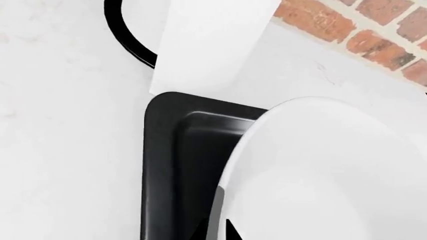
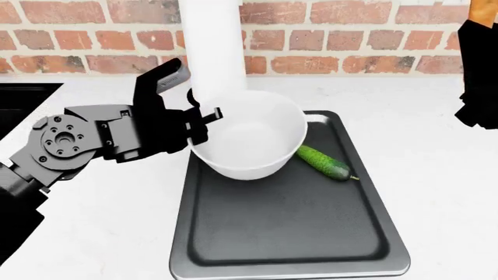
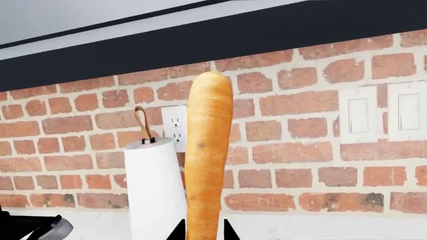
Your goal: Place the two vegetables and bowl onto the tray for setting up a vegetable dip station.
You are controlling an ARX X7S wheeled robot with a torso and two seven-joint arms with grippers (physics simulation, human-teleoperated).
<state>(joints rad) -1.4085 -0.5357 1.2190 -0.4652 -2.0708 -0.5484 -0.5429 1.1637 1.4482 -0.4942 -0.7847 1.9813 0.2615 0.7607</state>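
The white bowl [image 2: 249, 137] is over the back left part of the dark-grey tray [image 2: 288, 233], and my left gripper [image 2: 204, 119] is shut on its left rim. In the left wrist view the rim runs between the two black fingertips of the gripper [image 1: 217, 231], with the bowl [image 1: 333, 170] above the tray's corner [image 1: 180, 165]. I cannot tell if the bowl touches the tray. The green cucumber [image 2: 323, 162] lies on the tray, right of the bowl. My right gripper [image 3: 203, 231] is shut on the orange carrot [image 3: 208, 150], held upright high at the right; its end [image 2: 484, 11] shows above the right arm [image 2: 479, 76].
A tall white paper towel roll [image 2: 214, 46] stands just behind the bowl, on a black ring base [image 1: 123, 35]. The brick wall [image 2: 350, 35] runs along the back, with an outlet [image 3: 175, 127] and switches [image 3: 358, 115]. The black sink [image 2: 23, 99] is at the far left.
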